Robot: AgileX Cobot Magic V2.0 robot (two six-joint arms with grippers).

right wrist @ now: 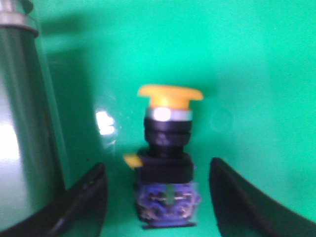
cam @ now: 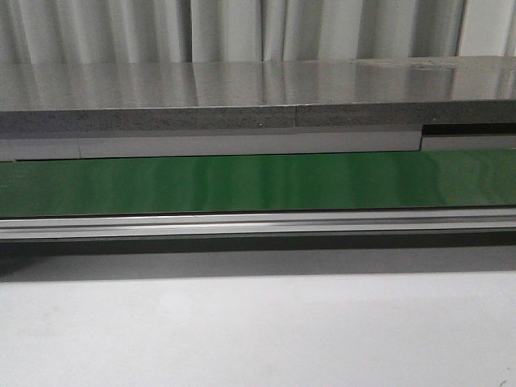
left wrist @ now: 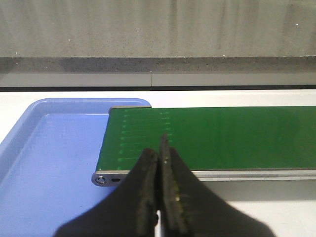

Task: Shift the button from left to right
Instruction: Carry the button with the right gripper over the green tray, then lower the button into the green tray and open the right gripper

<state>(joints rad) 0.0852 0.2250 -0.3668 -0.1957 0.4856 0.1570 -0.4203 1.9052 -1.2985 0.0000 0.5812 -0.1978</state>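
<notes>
The button point(right wrist: 166, 163) shows only in the right wrist view: a yellow mushroom cap on a black collar and a blue-black blocky body, lying on the green belt point(right wrist: 247, 74). My right gripper point(right wrist: 158, 197) is open, with one finger on each side of the button's body and a gap to both. My left gripper point(left wrist: 159, 158) is shut and empty, above the near edge of the green belt point(left wrist: 222, 138) close to its end. No gripper and no button show in the front view.
A light blue tray point(left wrist: 44, 158) lies under the belt's end in the left wrist view. A grey metal rail point(right wrist: 24, 123) runs beside the belt in the right wrist view. The front view shows the belt point(cam: 258, 181), its aluminium rail point(cam: 258, 223) and a white table point(cam: 258, 330).
</notes>
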